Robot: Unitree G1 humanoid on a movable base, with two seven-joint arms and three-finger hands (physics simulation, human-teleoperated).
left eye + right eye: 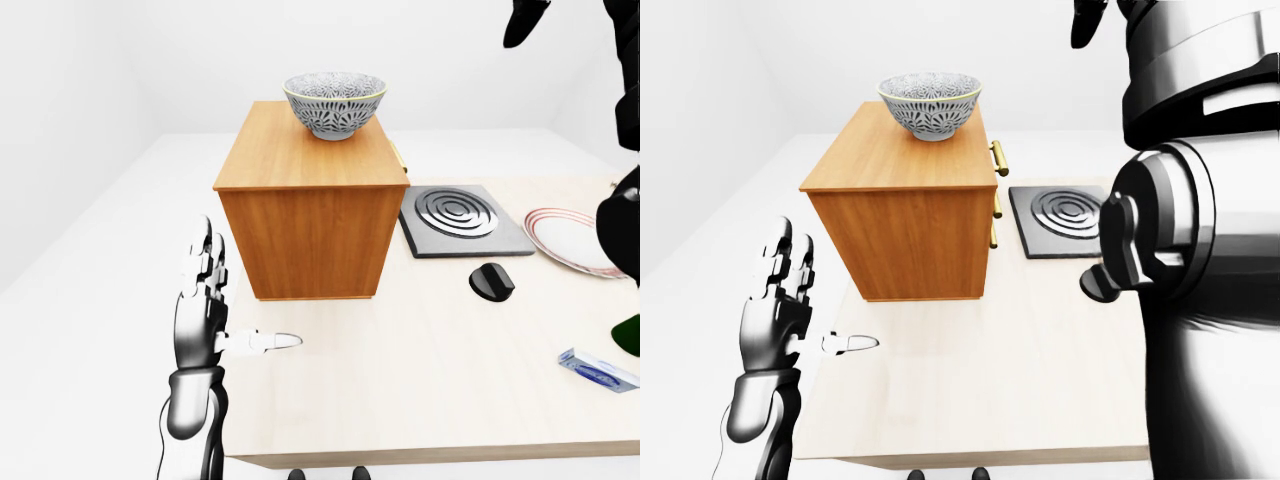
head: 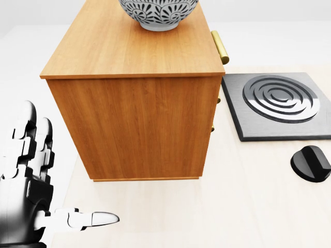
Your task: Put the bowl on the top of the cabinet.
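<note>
Your left hand [image 1: 208, 305] stands open at the lower left of the cabinet [image 1: 310, 215], fingers upright and spread, thumb pointing out sideways over the tabletop [image 1: 420, 370], clear of the cabinet's wooden side and holding nothing. Your right hand [image 1: 524, 20] is raised high, above and to the right of the cabinet in the left-eye view; only a dark piece of it shows at the top edge, so you cannot tell whether its fingers are apart or together, and no object shows in it. Your right arm fills the right side of the right-eye view. The patterned bowl [image 1: 335, 103] sits upright on the top of the cabinet, toward the upper end of that top in the left-eye view, well apart from both hands. On the cabinet's right face are brass handles [image 2: 220, 47]. Just to the right of the cabinet, a dark square burner plate with concentric rings [image 1: 462, 218] lies flat on the tabletop. A black knob [image 1: 491, 282] rests below that plate, farther right of the cabinet. Beyond it, a red-rimmed plate [image 1: 573, 240] lies near the right edge, and a small blue-and-white packet [image 1: 598, 370] lies at the lower right.
</note>
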